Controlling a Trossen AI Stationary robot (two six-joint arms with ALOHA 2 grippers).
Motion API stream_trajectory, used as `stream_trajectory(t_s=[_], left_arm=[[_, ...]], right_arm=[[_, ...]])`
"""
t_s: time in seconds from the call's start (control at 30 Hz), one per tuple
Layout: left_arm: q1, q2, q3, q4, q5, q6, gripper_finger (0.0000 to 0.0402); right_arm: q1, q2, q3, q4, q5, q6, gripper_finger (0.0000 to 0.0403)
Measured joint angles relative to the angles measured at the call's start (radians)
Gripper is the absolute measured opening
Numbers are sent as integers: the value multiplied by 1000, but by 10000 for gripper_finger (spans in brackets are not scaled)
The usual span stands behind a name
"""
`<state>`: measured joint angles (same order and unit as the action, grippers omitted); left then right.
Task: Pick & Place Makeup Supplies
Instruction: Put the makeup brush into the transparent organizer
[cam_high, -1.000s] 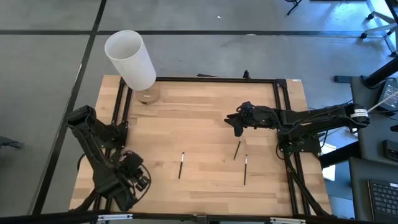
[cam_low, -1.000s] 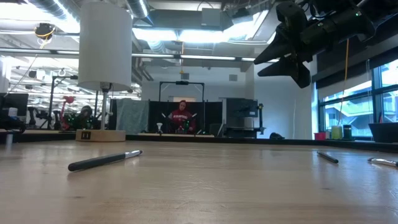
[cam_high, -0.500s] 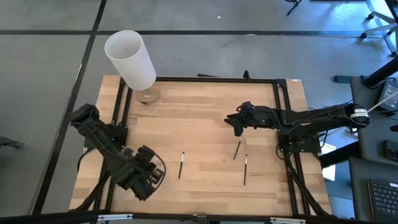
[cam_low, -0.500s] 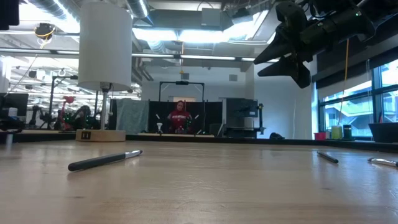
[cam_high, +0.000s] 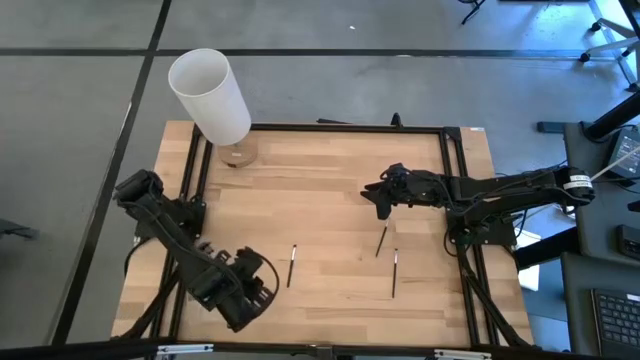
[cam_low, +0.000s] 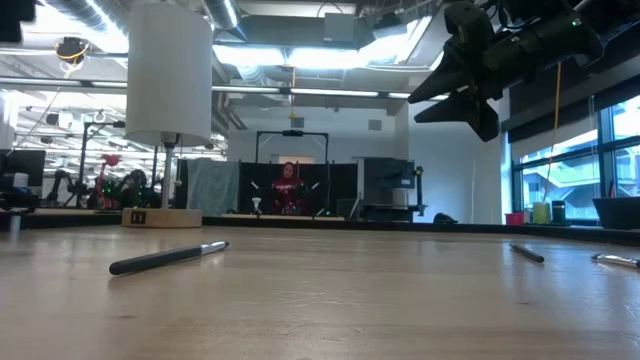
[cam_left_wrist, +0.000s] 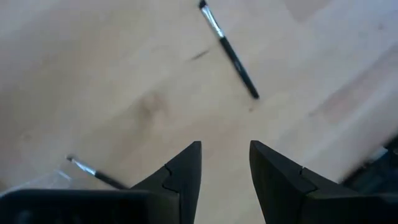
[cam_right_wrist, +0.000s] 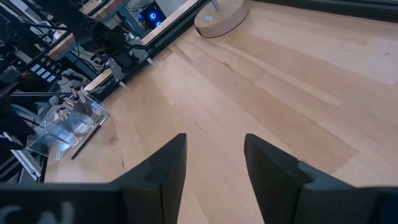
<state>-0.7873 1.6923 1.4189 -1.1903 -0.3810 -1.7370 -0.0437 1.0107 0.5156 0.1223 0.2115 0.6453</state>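
1. The left arm has swung out from the near-left corner of the pale wooden desk (cam_high: 330, 170). Its left end effector (cam_high: 262, 285) now sits further in over the surface, close beside the leftmost thin dark-handled makeup brush (cam_high: 291, 265).
2. In the left wrist view its two dark fingers (cam_left_wrist: 186, 171) stand apart with bare wood between them, gripping nothing. To my eye this is the approach for a pick, not yet a grasp.
3. The same view shows that brush (cam_left_wrist: 228, 50) lying ahead of the fingers, with a second thin brush (cam_left_wrist: 93, 172) poking out beside the wrist housing.
4. The right end effector (cam_high: 381, 196) has not moved. It hangs above the desk's right half with its fingers (cam_right_wrist: 273, 165) partly open and empty.
5. Three brushes lie flat on the near half of the desk: the leftmost one, a slanted middle brush (cam_high: 381, 240) and a right-hand brush (cam_high: 394, 272). All are well apart from the tall white cylinder (cam_high: 210, 95) at the far-left corner.
6. Level with the desk, the leftmost brush (cam_low: 168, 257) is a slim dark stick with a silvery collar and a small tip.
7. A clear plastic box (cam_right_wrist: 65, 124) sits just inside the desk's left edge with another brush leaning against it.
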Motion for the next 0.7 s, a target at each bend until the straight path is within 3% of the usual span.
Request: stream_trajectory(t_s=[0.3, 0.57, 0.7], left_arm=[[196, 155, -1, 34, -134, 183, 105], [342, 292, -2, 220, 64, 357, 103], [364, 328, -2, 271, 86, 377, 114]], right_arm=[[0, 0, 0, 1, -6, 15, 162], [0, 0, 0, -11, -32, -13, 162], [0, 0, 0, -23, -32, -25, 162]])
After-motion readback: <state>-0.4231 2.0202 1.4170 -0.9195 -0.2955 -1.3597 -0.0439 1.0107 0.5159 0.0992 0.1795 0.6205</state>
